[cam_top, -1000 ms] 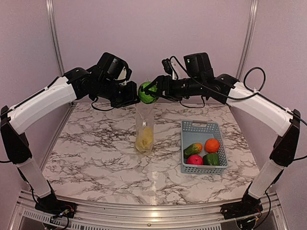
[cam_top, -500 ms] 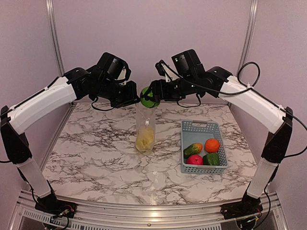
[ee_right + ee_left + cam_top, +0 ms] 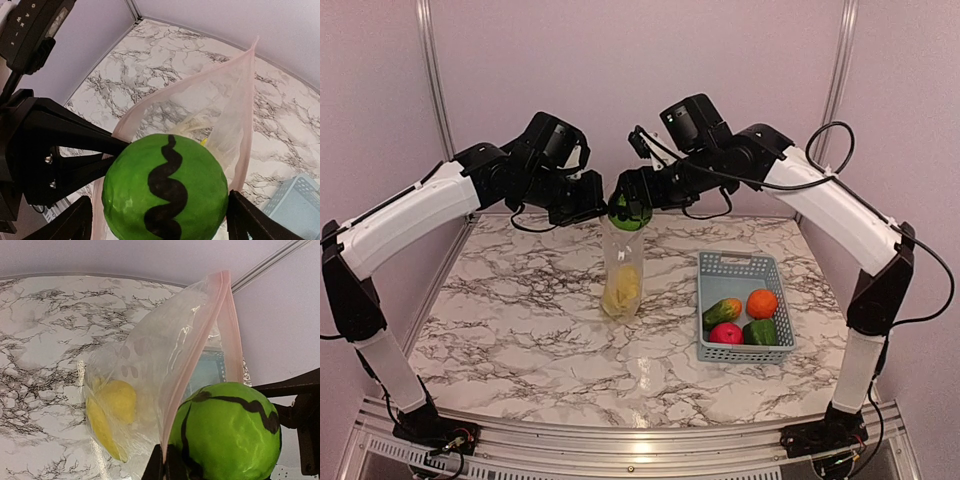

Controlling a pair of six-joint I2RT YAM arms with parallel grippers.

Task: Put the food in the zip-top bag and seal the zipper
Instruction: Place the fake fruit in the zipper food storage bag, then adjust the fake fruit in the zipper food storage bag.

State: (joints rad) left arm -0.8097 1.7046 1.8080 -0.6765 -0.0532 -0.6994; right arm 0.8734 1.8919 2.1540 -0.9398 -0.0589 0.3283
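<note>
**Left gripper** (image 3: 592,207): jaws pinched tight on the bag's upper edge, holding the bag up above the table.

**Right gripper** (image 3: 628,205): jaws spread wide, one finger (image 3: 70,225) on each side of the green fruit. The wrist view shows a gap on the left-hand side. Contact on the other side cannot be told.

**Green fruit** (image 3: 165,185): round, bright green with a black wavy stripe. It sits at the bag's open mouth, between the two zipper edges.

**Bag** (image 3: 623,255): clear and crinkly. It hangs upright from the left gripper with its mouth at the top and its bottom reaching the table (image 3: 520,300).

**Zipper** (image 3: 200,340): a pale pink strip along the mouth, its two sides parted.

**Yellow food** (image 3: 622,290): lies low inside the bag. Its exact kind is blurred by the plastic.

**Basket** (image 3: 735,262): grey-blue and perforated, on the table to the right of the bag and well apart from it. It holds:
- mango (image 3: 722,312), near left
- orange (image 3: 761,303), to the right of the mango
- apple (image 3: 726,334), at the front left
- green pepper (image 3: 760,332), at the front right
</note>
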